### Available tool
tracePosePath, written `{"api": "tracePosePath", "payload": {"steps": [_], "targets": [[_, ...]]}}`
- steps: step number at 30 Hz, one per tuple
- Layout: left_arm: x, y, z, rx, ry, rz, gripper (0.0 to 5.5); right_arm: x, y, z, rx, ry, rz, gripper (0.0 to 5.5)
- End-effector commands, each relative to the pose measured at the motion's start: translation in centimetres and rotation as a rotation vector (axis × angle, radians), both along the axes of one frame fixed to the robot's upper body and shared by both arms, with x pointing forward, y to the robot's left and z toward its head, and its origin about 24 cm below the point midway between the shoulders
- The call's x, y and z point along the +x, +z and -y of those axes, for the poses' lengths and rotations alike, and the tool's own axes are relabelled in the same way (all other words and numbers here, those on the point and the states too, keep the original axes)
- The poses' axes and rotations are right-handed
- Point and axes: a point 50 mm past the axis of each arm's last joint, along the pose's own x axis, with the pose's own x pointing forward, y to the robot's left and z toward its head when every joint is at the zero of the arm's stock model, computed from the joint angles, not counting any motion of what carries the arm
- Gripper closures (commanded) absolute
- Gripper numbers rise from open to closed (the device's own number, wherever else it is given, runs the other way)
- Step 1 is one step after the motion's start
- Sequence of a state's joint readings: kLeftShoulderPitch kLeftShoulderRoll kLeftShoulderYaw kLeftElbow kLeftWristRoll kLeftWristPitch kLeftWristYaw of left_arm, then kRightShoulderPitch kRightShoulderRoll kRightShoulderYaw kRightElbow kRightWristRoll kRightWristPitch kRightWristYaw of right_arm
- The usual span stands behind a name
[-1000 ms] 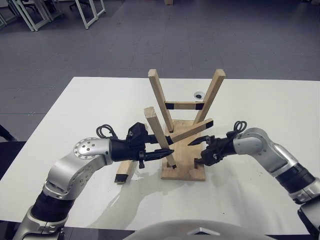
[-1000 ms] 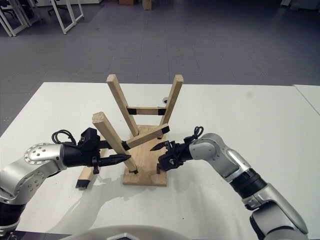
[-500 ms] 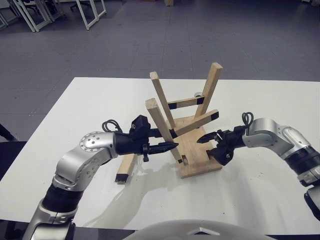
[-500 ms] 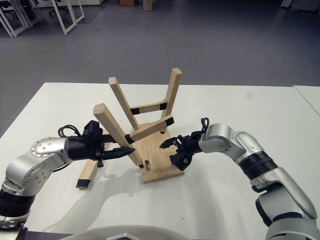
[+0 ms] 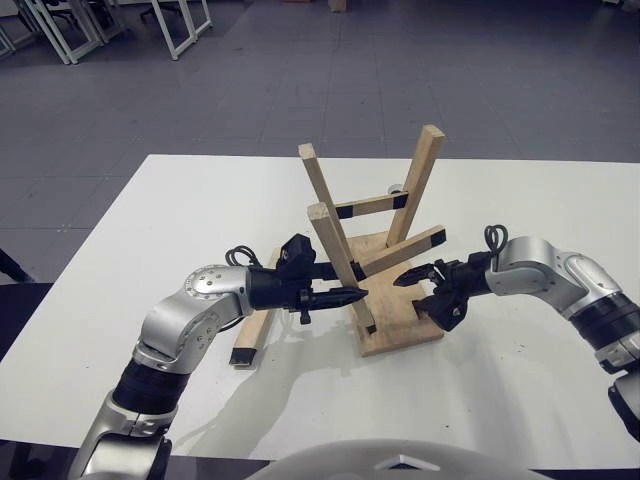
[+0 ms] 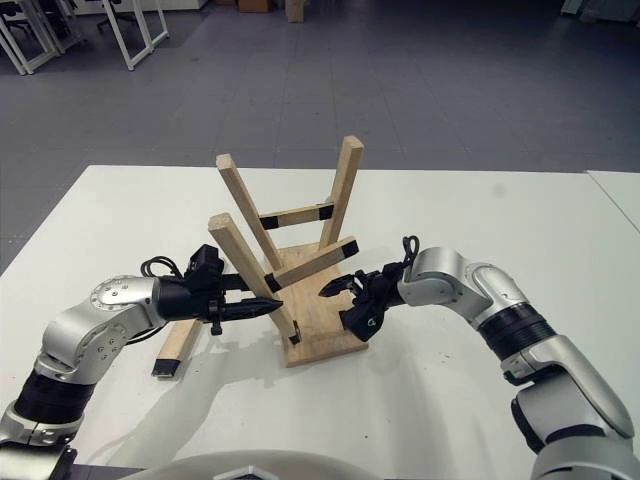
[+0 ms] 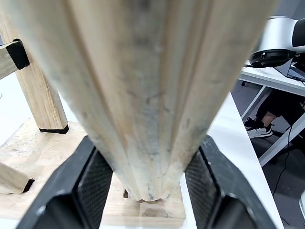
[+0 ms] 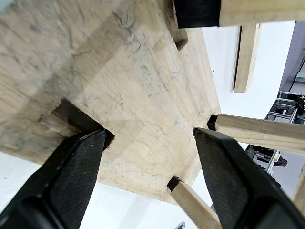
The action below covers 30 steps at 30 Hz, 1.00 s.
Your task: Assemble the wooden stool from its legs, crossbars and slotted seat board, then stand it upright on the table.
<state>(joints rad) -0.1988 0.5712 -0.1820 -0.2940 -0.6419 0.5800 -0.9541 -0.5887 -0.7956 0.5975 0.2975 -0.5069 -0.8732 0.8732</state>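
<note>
- The white table (image 5: 150, 230) carries everything, and the task's thing stands near its middle
- The stool (image 5: 375, 250) is upside down and only part built: three legs point up from the board and it lies flat on the table
- The seat board (image 5: 398, 322) is at the bottom, a pale plank lying at an angle to the table's near edge, with shadow under its near side
- The near leg (image 5: 334, 243) slants up and to the left from the board's near left corner; the left gripper (image 5: 350, 293) comes in from the left and is clamped on its lower part, and the left wrist view has the wood filling the space between both black pads (image 7: 93, 183)
- The far left leg (image 5: 322, 195) and the far right leg (image 5: 421, 180) rise behind it, spreading apart toward their tops
- A crossbar (image 5: 371, 207) with black ends joins the two far legs
- A second crossbar (image 5: 404, 249) runs from the near leg up to the right, ending in a black tip
- A loose stick (image 5: 254, 334) with a black end lies flat on the table, left of the board and under the left arm
- The right gripper (image 5: 424, 296) sits at the board's right edge with its jaws spread apart; one fingertip (image 8: 90, 143) is at an empty slot (image 8: 71, 114) near the corner, the other is over the board's face, and I cannot tell whether they press the wood
- A small round object (image 5: 397, 188) lies on the table behind the far legs
</note>
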Motion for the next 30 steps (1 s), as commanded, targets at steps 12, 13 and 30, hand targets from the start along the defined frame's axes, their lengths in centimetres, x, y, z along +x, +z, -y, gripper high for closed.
{"api": "tracePosePath", "payload": {"steps": [12, 13, 30], "targets": [[1.6, -1.8, -0.6, 0.226, 0.011, 0.074, 3.45, -1.2, -2.4, 1.1, -0.087, -0.044, -0.087, 2.12], [1.4, -1.8, -0.5, 0.231, 0.008, 0.080, 3.45, -1.3, -2.5, 1.2, -0.089, -0.047, -0.090, 2.12], [-0.8, -2.9, 0.0, 0.323, 0.036, 0.066, 3.45, -0.7, 2.7, 3.9, 0.360, -0.337, -0.008, 2.12]]}}
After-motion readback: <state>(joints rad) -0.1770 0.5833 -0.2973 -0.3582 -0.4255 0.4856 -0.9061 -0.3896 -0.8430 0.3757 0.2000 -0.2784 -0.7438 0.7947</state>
